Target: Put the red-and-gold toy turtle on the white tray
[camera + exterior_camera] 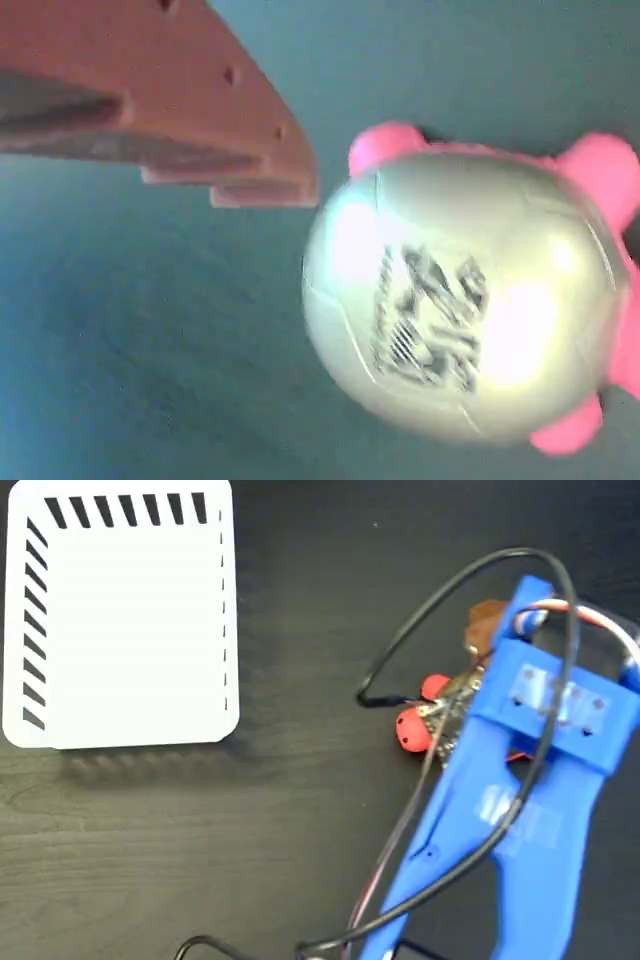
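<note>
Here the end effector (300,190) shows only in part: in the wrist view one ridged reddish-brown finger (180,120) reaches in from the upper left, its tip just beside the shell of the small red-and-gold toy turtle with the shiny domed shell and black printed mark (465,300), while the other finger is out of frame, so I cannot tell whether the jaws are spread or closing, and whether the tip touches the shell is unclear through the blur. The likely trouble, as I judge it, comes from that smooth rounded dome: a finger closing high on its curve could squirt the toy sideways or roll it along the dark wood-grain tabletop (200,840) rather than trap it, and a shallow pinch could let it slip on the way over. In the fixed view the blue plastic arm (520,810) leans in from the lower right, its wrist bent down over the turtle (415,725), of which only red feet peep out at its left edge, with a black cable (450,590) looping above. The white rounded-corner tray with raised, slotted sides (130,630) lies well apart at the upper left, bare, so the carry would be a long one across open tabletop
</note>
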`<state>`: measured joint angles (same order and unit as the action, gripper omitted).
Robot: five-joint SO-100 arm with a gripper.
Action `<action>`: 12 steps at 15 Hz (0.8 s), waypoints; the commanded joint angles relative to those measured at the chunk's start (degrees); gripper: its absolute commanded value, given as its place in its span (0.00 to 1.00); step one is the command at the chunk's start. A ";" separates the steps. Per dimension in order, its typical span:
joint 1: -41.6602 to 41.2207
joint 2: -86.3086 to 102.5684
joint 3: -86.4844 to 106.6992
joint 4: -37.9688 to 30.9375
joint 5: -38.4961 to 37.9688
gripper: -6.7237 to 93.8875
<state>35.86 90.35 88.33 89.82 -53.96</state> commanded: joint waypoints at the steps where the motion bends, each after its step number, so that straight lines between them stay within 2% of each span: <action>1: 1.93 0.88 -2.46 2.20 -2.64 0.63; 12: 2.02 -5.10 9.49 -10.81 -0.88 0.63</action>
<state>37.00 83.67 97.29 79.63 -54.32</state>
